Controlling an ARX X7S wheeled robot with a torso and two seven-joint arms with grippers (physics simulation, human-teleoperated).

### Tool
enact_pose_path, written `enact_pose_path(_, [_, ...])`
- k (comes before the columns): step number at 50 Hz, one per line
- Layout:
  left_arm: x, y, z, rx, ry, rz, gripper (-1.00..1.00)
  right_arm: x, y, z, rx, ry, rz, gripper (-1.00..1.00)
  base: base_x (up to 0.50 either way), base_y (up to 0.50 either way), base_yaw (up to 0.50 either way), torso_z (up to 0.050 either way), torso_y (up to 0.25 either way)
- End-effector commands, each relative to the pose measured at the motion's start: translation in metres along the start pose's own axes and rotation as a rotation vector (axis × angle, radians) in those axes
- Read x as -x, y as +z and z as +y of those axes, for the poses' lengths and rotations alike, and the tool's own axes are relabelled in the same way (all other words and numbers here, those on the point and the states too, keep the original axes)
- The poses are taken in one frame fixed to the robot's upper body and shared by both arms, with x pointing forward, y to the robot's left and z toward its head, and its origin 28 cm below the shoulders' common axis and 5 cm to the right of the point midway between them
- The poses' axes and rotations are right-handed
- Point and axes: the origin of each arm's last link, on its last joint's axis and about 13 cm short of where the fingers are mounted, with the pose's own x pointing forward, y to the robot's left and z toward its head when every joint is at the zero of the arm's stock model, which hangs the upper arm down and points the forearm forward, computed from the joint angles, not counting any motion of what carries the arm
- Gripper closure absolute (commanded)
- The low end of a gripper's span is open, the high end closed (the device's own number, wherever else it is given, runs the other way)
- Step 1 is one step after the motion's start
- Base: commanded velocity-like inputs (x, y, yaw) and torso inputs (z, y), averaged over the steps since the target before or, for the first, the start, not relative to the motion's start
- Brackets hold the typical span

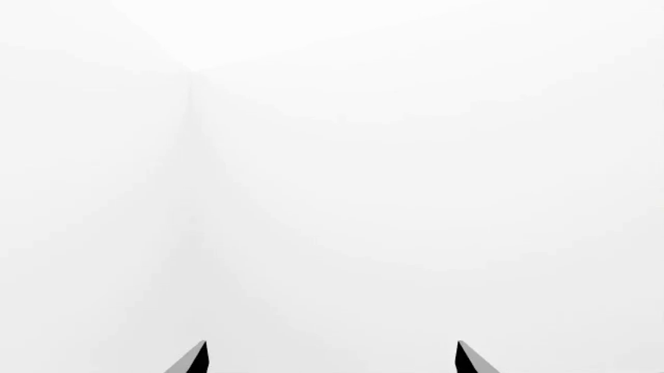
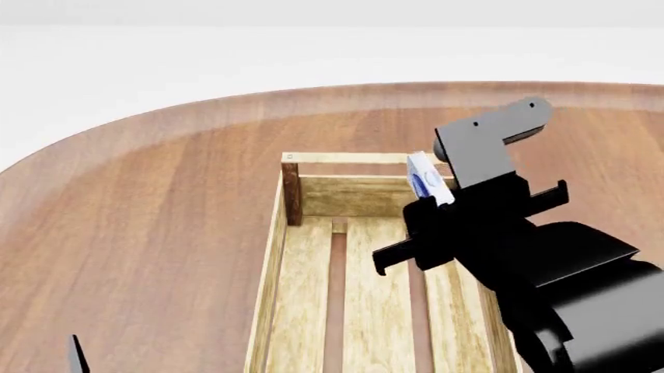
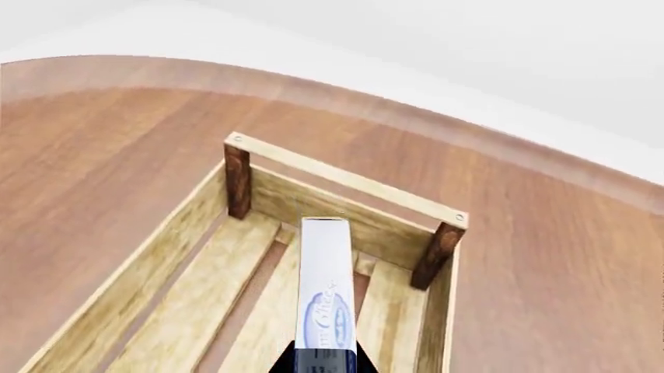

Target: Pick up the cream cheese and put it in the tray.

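Right gripper (image 2: 436, 203) clamped on cream cheese (image 3: 326, 287) above tray (image 2: 272, 256) — light, stiff box; keep your edge grip. Left gripper (image 1: 332, 359) fingers apart.

The cream cheese (image 3: 326, 291), a thin white box with blue lettering, is held on edge above the far end of the tray (image 3: 343, 180). The tray, a light wooden slatted crate with dark corner posts, is set on the tabletop (image 2: 155, 217).

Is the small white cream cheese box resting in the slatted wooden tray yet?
No: the right gripper holds the cream cheese box edge-up above the tray floor.
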Motion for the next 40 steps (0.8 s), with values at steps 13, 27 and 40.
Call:
enact_pose_path(13, [0.000,-0.002,-0.001,-0.010,-0.001,0.008,-1.00,0.000,0.015,0.007,0.073,0.034,0.079,1.00,0.00,0.00,0.00,0.000,0.000])
enact_pose_path(27, [0.001,-0.002,-0.001,-0.021,0.000,0.008,-1.00,-0.001,0.009,0.016,0.112,0.051,0.109,1.00,0.00,0.00,0.00,0.001,0.001])
enact_pose_path(40, [0.000,-0.003,-0.002,-0.034,-0.002,0.014,-1.00,0.000,0.005,0.019,0.137,0.066,0.111,1.00,0.00,0.00,0.00,0.000,0.001])
